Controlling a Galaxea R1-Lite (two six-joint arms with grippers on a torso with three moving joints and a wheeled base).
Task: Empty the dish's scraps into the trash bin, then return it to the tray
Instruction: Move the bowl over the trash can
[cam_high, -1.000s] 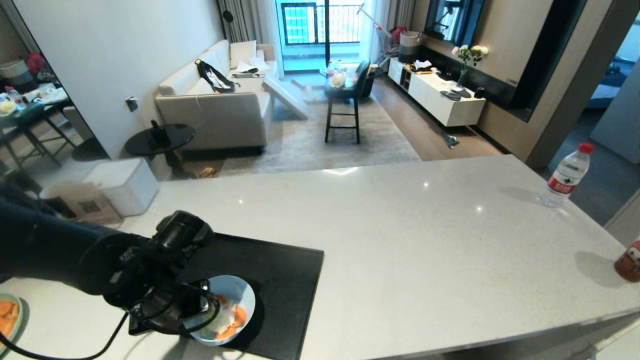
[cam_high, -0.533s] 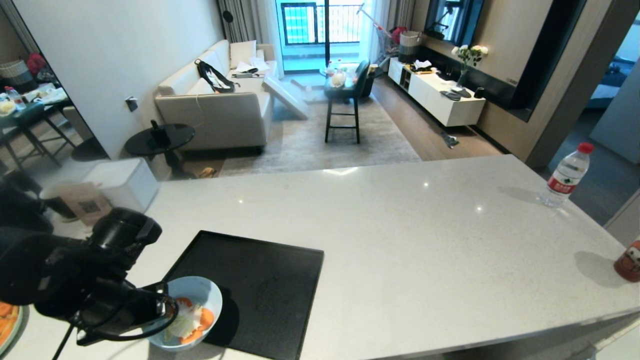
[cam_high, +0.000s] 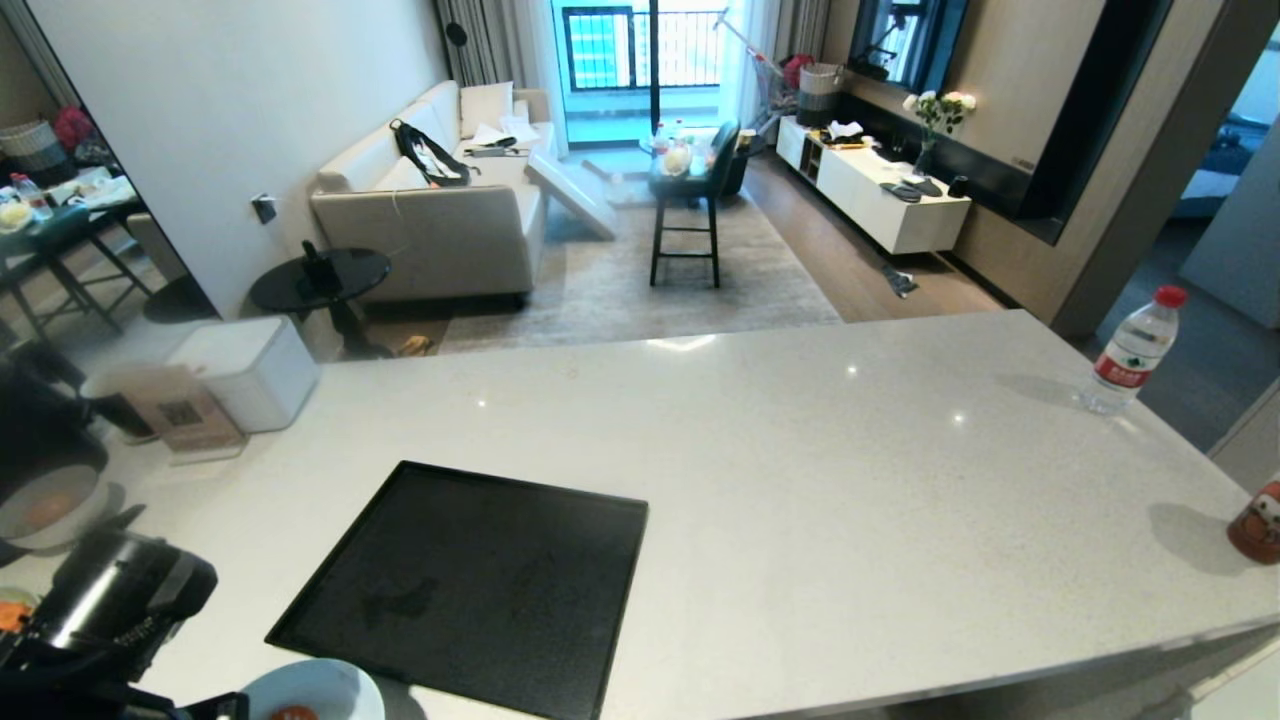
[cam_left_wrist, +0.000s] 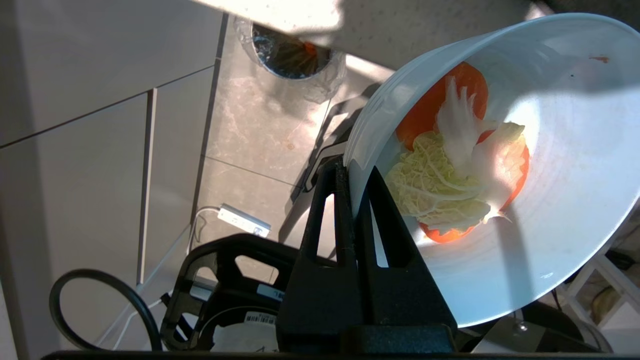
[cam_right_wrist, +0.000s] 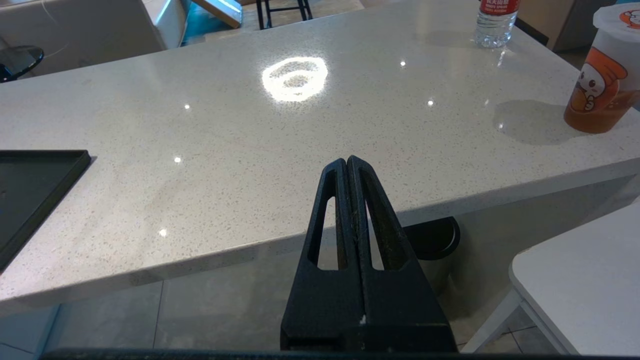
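Left hand pinches the dish rim, countertop edge partly covering the trash bin below

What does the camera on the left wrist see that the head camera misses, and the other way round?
Only the left wrist view shows the trash bin on the floor, the scraps lying whole in the dish, and the left end effector pinching its rim. Only the head view shows the tray and the water bottle. Both show the dish.
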